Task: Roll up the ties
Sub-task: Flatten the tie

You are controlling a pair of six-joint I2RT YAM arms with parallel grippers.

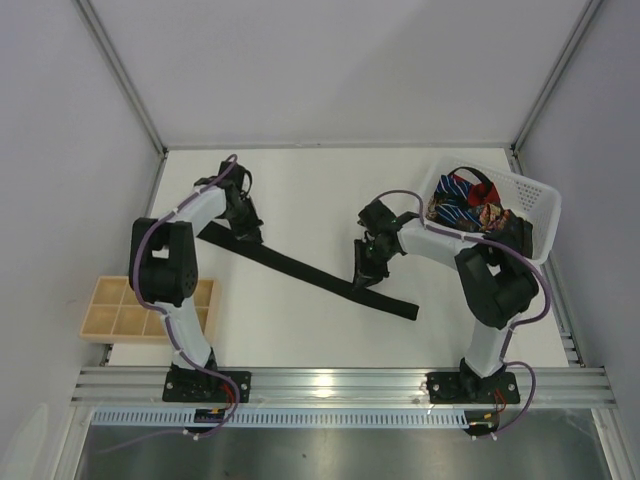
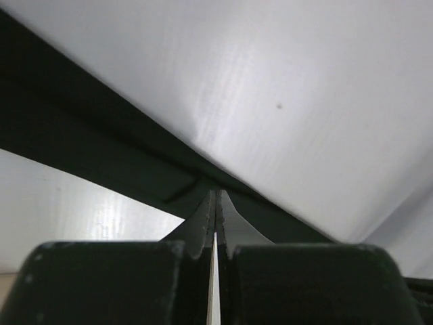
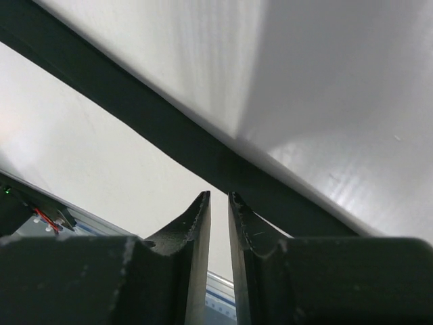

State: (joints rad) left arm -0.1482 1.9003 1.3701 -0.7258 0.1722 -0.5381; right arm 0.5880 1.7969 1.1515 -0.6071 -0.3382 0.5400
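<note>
A plain black tie [image 1: 300,270] lies flat in a diagonal line across the white table, from upper left to lower right. My left gripper [image 1: 245,232] is at its wider upper-left end. In the left wrist view the left gripper [image 2: 216,196] is shut, its tips pinching the edge of the black tie [image 2: 101,156]. My right gripper [image 1: 362,282] hangs over the tie's lower-right stretch. In the right wrist view the right gripper [image 3: 218,198] is open by a narrow gap with nothing in it, its tips just short of the tie [image 3: 169,135].
A white lattice basket [image 1: 540,200] at the back right holds several bundled ties [image 1: 465,200], blue-white striped, red and patterned. A wooden compartment tray [image 1: 110,310] sits over the table's left edge. An aluminium rail [image 1: 340,385] runs along the near edge.
</note>
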